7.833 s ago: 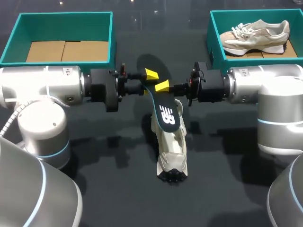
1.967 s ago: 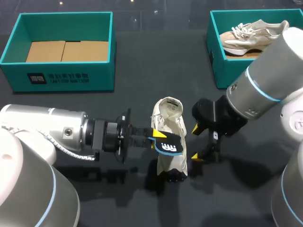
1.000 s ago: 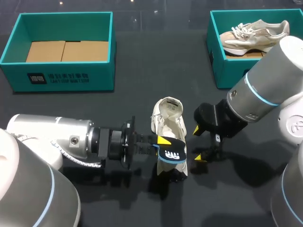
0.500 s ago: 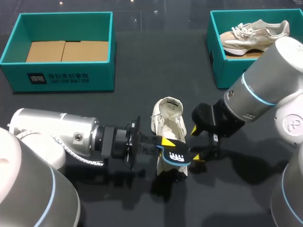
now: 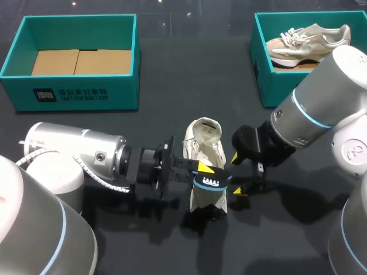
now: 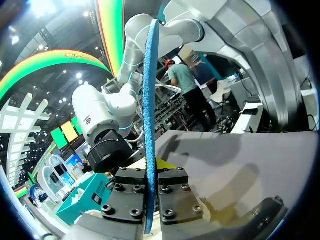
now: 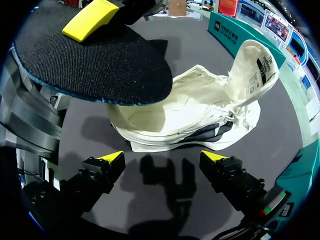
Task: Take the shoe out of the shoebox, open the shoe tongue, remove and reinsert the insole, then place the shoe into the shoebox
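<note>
Left gripper point(image 6: 150, 172) pinches the dark insole point(image 6: 148, 100) by one end. The insole hangs above the white shoe point(image 5: 205, 150), which lies on the tabletop point(image 5: 172, 120). Right gripper point(image 7: 162, 161) is spread wide, low over the tabletop, with the shoe's side just ahead of its fingers.

Two shoes point(image 5: 203, 146) point(image 5: 309, 41), one insole point(image 5: 211, 183), two teal shoeboxes point(image 5: 74, 94) point(image 5: 262, 74) and two end effectors point(image 5: 202, 172) point(image 5: 237, 175) are showing.

Coarse black fabric insole point(image 7: 92, 67); cream cloth shoe point(image 7: 200, 107); matt dark table point(image 5: 172, 80).
</note>
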Controlling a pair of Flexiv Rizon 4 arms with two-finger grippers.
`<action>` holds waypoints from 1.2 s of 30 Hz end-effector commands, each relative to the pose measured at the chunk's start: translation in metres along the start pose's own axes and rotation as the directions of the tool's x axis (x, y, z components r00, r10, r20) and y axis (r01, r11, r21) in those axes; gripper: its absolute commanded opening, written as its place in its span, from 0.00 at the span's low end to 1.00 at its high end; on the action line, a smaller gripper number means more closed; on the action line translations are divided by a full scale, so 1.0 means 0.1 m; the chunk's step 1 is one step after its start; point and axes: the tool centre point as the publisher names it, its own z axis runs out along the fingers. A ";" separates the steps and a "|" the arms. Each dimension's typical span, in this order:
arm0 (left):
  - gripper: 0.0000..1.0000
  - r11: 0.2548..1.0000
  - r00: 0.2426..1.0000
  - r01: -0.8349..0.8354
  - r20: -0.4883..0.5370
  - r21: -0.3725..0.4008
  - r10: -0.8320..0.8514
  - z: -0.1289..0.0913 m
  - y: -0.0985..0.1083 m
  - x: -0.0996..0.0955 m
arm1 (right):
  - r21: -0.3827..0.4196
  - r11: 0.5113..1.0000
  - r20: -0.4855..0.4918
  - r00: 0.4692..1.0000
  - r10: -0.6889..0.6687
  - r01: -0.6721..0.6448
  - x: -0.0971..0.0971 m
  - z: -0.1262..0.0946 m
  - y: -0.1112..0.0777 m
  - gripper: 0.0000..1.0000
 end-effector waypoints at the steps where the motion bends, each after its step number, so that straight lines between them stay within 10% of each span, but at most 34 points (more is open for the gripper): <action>1: 0.00 1.000 1.000 0.009 0.006 -0.009 -0.009 0.03 0.04 0.01 | 0.002 1.000 0.003 1.000 0.001 -0.001 0.01 0.02 0.01 1.00; 36: 0.00 0.995 0.982 0.093 0.165 0.019 -0.095 0.14 0.12 0.06 | 0.002 1.000 0.003 1.000 0.001 -0.001 0.01 0.02 0.01 1.00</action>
